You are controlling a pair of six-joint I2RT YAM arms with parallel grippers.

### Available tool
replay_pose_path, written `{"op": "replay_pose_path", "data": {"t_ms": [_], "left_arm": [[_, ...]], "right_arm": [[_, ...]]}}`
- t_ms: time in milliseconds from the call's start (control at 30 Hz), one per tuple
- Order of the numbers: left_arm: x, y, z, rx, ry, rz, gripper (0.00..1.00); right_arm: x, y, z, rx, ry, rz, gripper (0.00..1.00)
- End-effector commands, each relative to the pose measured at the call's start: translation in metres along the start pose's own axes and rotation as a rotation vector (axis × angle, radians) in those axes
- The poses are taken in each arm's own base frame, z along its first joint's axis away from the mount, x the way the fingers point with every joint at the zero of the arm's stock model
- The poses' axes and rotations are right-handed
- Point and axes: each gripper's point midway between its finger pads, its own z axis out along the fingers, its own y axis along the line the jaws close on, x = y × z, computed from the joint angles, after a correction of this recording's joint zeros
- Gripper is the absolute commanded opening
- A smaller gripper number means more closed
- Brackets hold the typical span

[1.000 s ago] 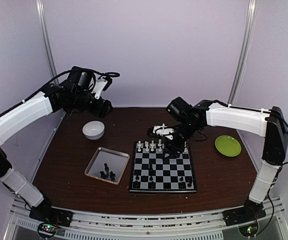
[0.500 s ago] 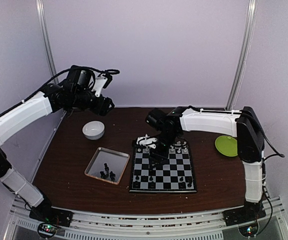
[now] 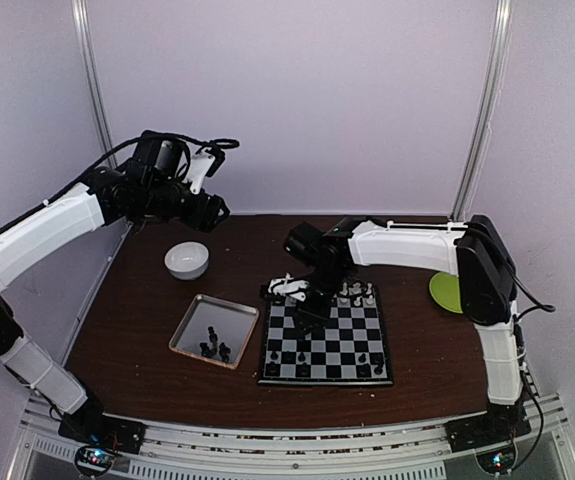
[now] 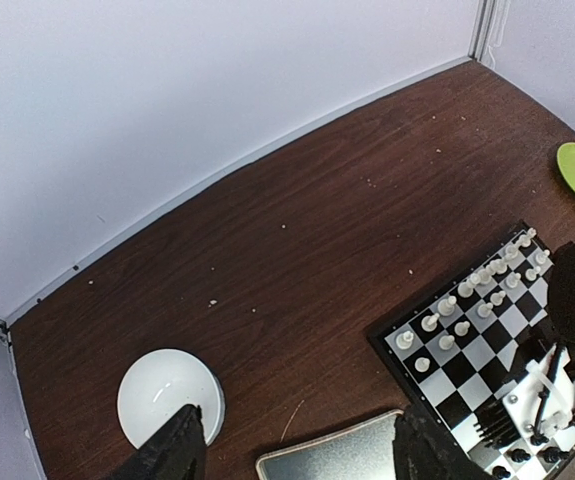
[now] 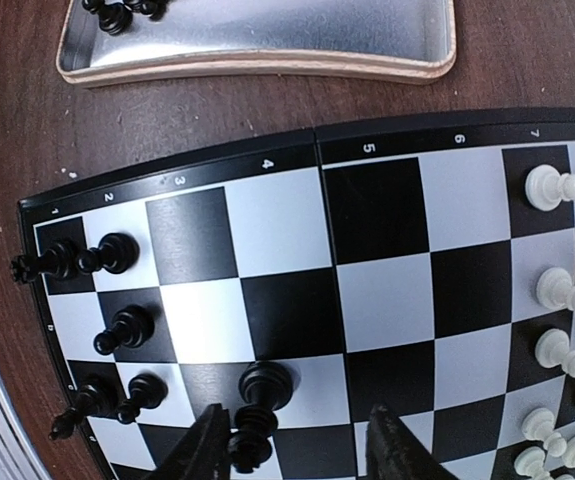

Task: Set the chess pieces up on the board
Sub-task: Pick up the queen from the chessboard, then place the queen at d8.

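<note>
I'm watching the glossy checkered board [image 3: 327, 340] lying flat on the woodgrain tabletop [image 3: 137, 300], tiny rounded chess pieces [image 5: 127, 325] standing at both ends. The right fingers [image 5: 399, 450] and left fingers [image 4: 172, 450] are hanging released; the right arm [image 3: 407, 243] has swung leftward.

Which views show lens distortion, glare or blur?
Right wrist: strong fisheye, so the edges of the board bow; mild sheen on the silver tray; the right hand at the bottom edge is dark and soft. Left wrist: the far edge of the table curves, and the left hand is blurred. Top external: even, soft light and little distortion, but the chess pieces are too small to resolve.
</note>
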Motion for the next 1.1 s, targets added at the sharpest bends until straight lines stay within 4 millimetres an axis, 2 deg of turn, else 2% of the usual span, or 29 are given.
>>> {"op": "replay_pose_path", "data": {"t_ms": [0,133,267,433,533,700,867,1067], "left_arm": [[-0.015,-0.003,-0.003,0.015,-0.054,-0.014,0.66],[-0.014,-0.003,-0.001,0.018,-0.05,-0.014,0.66],[-0.013,-0.003,-0.001,0.014,-0.046,-0.011,0.66],[-0.014,-0.001,-0.002,0.004,-0.048,-0.009,0.66],[-0.014,0.0,-0.002,-0.004,-0.048,-0.006,0.66],[-0.012,0.0,0.0,-0.003,-0.041,-0.006,0.66],[-0.009,-0.001,0.004,0.002,-0.026,-0.005,0.66],[-0.009,-0.003,0.006,0.012,-0.021,-0.011,0.66]], "right_arm": [[-0.005,0.003,0.001,-0.015,0.005,0.006,0.39],[-0.01,0.004,-0.007,-0.019,-0.008,0.002,0.24],[-0.01,0.002,-0.03,0.013,-0.025,-0.005,0.15],[-0.007,-0.007,-0.077,0.07,-0.092,0.01,0.12],[0.002,-0.009,-0.101,0.096,-0.125,0.022,0.12],[0.026,-0.001,-0.12,0.112,-0.148,0.036,0.11],[0.052,0.02,-0.12,0.093,-0.16,0.011,0.12],[0.069,0.044,-0.1,0.006,-0.164,-0.015,0.12]]}}
